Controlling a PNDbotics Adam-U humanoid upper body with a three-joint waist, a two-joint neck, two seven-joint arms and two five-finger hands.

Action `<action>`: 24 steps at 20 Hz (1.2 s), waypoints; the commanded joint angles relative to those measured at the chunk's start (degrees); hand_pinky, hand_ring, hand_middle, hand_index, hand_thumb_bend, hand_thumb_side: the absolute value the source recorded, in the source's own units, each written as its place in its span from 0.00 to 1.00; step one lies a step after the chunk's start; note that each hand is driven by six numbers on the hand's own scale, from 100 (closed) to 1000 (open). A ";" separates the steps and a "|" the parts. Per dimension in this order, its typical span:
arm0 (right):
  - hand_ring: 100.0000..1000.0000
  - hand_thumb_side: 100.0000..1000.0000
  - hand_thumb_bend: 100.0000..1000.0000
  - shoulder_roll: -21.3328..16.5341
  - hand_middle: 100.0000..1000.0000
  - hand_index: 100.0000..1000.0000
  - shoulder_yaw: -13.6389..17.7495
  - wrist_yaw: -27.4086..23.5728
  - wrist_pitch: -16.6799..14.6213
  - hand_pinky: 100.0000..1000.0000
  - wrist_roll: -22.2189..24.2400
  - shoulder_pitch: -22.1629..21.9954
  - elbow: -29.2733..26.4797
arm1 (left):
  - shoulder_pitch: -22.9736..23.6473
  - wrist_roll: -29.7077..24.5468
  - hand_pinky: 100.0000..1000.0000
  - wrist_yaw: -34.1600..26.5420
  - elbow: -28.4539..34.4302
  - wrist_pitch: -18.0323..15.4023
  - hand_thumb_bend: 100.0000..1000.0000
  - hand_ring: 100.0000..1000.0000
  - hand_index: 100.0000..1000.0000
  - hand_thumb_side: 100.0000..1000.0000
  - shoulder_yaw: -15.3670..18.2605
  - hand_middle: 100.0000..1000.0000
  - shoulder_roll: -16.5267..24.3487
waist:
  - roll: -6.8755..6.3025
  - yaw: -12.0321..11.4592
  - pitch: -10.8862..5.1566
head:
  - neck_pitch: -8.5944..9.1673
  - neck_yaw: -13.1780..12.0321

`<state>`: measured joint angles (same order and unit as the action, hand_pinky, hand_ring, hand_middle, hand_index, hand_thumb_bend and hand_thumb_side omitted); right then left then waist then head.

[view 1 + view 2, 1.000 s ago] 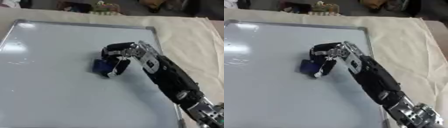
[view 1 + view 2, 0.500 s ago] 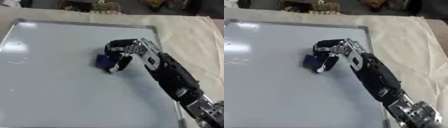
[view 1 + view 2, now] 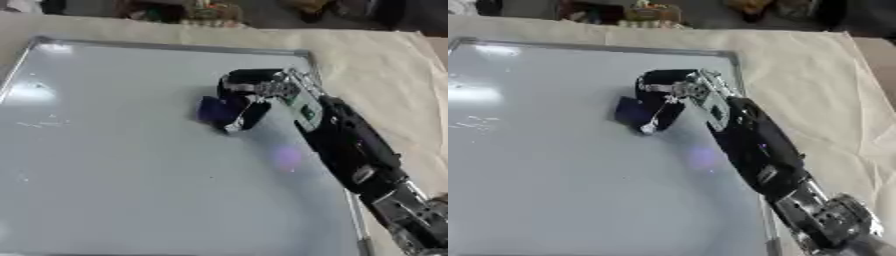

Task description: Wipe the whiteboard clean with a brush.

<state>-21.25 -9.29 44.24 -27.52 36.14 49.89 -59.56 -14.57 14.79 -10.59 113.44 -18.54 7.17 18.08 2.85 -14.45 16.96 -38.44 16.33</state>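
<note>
Black arm: the robot's right arm is reaching in from the lower right, crossing the board's right edge.
Right hand (image 3: 254,95): its fingers are curling round the small dark-blue eraser brush (image 3: 216,111), pressing it down on the board.
Brush position: it is sitting right of the board's middle, on the hand's left side, its long axis unclear.
Whiteboard: the large pale metal-framed whiteboard (image 3: 105,165) is lying flat on the cream cloth-covered counter (image 3: 385,85); faint marks (image 3: 39,122) are showing well to the brush's left.
Left hand: not showing.
</note>
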 commanded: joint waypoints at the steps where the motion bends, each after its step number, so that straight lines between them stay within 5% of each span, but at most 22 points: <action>1: 0.26 0.17 0.00 -2.56 0.00 0.11 0.66 7.75 0.49 0.27 -1.58 -0.63 4.49 | -0.26 0.00 0.25 0.35 1.16 -0.14 0.00 0.32 0.43 0.84 0.20 0.39 0.73 | -0.46 0.18 -0.37 | 0.78 0.18; 18: 0.26 0.16 0.00 -3.54 0.00 0.11 3.52 13.80 2.51 0.27 -9.67 0.45 9.56 | -0.46 -0.04 0.25 0.16 1.16 -0.38 0.00 0.32 0.43 0.84 0.12 0.39 0.76 | -0.77 0.13 -0.31 | 1.10 0.12; 24: 0.30 0.17 0.00 -3.48 0.03 0.10 2.15 13.67 -1.67 0.28 -6.69 0.34 9.39 | -0.48 -0.05 0.25 0.12 1.16 -0.47 0.00 0.32 0.43 0.84 0.12 0.39 0.73 | -0.81 -0.13 -0.24 | 1.10 0.14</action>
<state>-23.42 -5.74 46.03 -28.21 28.16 51.47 -52.69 -14.57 14.72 -10.59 113.44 -18.71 7.17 18.08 2.54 -14.58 16.96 -37.92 16.33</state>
